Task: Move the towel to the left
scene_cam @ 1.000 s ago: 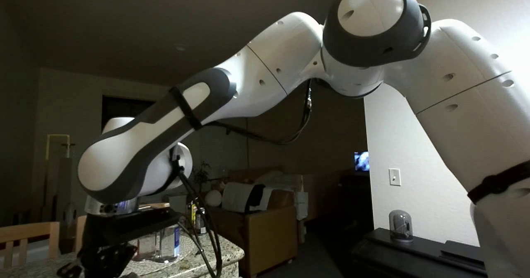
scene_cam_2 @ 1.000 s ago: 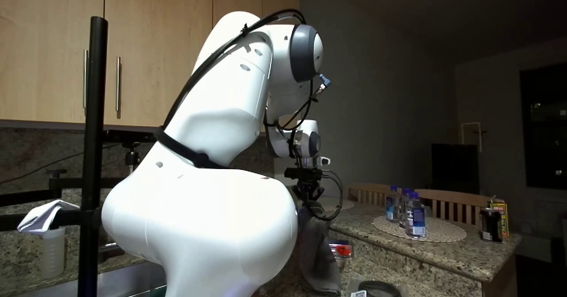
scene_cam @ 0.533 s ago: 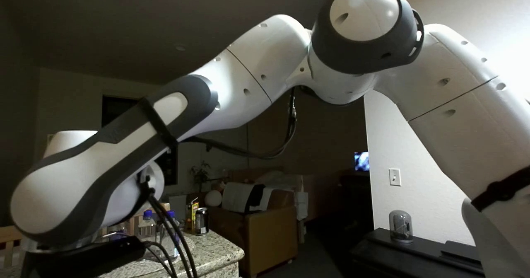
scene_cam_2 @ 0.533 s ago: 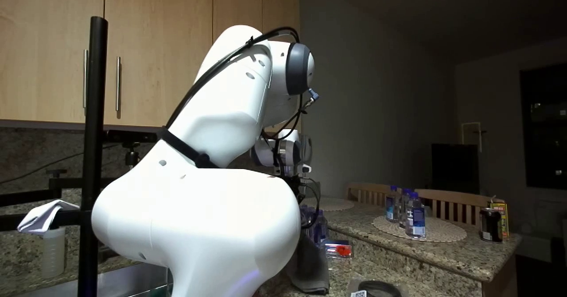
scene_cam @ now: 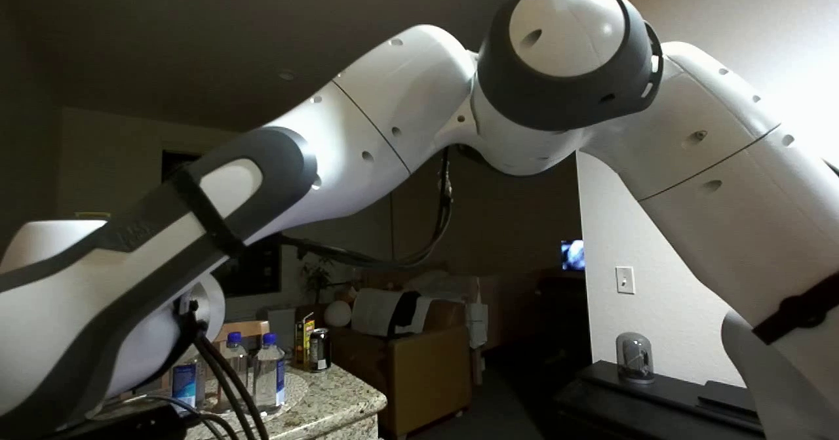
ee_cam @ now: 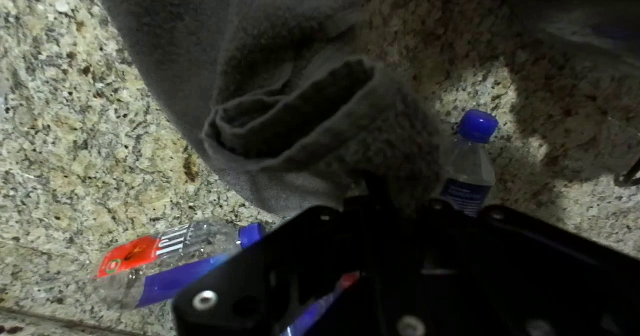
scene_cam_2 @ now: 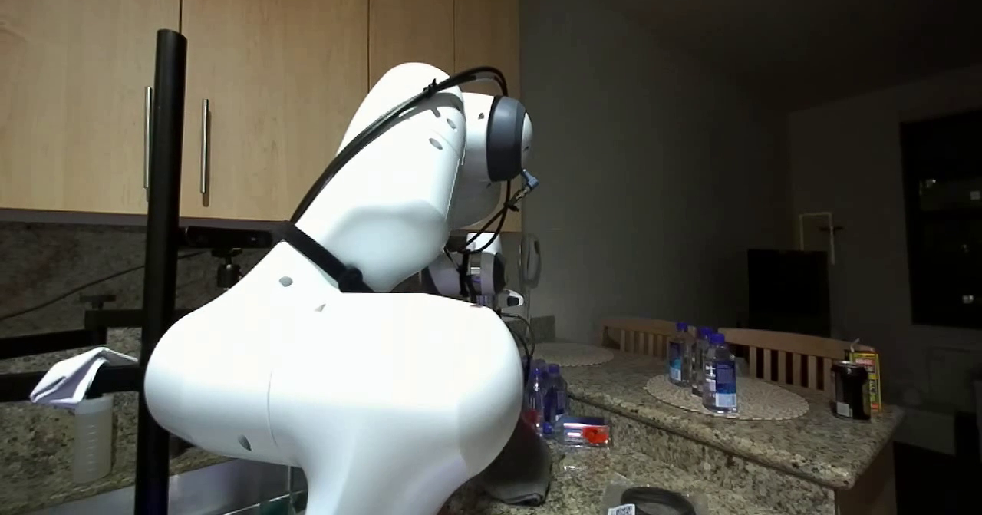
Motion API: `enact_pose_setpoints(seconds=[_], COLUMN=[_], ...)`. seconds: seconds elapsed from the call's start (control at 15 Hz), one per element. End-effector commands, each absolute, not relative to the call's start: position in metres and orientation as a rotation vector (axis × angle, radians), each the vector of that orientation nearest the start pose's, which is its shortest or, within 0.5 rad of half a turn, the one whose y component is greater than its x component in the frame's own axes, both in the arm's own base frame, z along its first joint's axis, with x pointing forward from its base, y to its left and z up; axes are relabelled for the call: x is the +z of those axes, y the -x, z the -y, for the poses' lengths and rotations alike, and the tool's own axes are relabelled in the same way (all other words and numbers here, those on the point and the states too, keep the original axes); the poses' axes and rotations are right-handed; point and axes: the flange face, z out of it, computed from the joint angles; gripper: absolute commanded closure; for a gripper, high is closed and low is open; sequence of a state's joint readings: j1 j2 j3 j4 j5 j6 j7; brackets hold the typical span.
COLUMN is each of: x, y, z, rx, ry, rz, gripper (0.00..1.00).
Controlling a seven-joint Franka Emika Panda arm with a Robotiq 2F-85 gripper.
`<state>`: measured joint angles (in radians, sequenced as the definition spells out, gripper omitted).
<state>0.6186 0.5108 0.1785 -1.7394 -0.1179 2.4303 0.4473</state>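
The Franka arm (scene_cam_2: 360,361) filled most of the space, its elbow (scene_cam: 567,40) high and its forearm (scene_cam: 367,119) sloping down, presumably so that it could work from above. Below lay the granite countertop (ee_cam: 125,140), the likely place for setting the load down. In an exterior view the dark grey towel (scene_cam_2: 528,470) showed low, just right of the arm's shoulder, its upper part hidden behind the white shell (whether its lower edge touched the granite, I could not tell). The gripper (ee_cam: 385,203) was pinching a bunched fold of it, probably because limp fabric would follow wherever its gathered end went; the rest draped away loosely. A Fiji water bottle (ee_cam: 180,258) lay on its side, in an exterior view just right of the towel and toward its far side, close enough that a trailing hem might roll it. Smallest was the blue cap (ee_cam: 477,124) of a clear bottle (ee_cam: 469,163), right of the towel in the wrist view, a reason, I thought, to lift rather than drag.
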Motion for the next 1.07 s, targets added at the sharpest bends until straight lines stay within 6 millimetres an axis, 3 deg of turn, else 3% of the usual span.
enact_pose_setpoints(seconds=[0.0,0.73,0.8,0.87,1.0], x=[0.292,0.209,0.206,0.204,0.2], y=[-0.496,-0.49,-0.493,-0.495,-0.496], z=[-0.458,-0.407,-0.402,-0.399,-0.397], rx=[-0.227,-0.137,-0.145,-0.147,-0.146], ry=[3.012,3.179,3.196,3.207,3.217], rz=[0.526,0.614,0.611,0.604,0.606], gripper=[0.91,0.92,0.66,0.65,0.54])
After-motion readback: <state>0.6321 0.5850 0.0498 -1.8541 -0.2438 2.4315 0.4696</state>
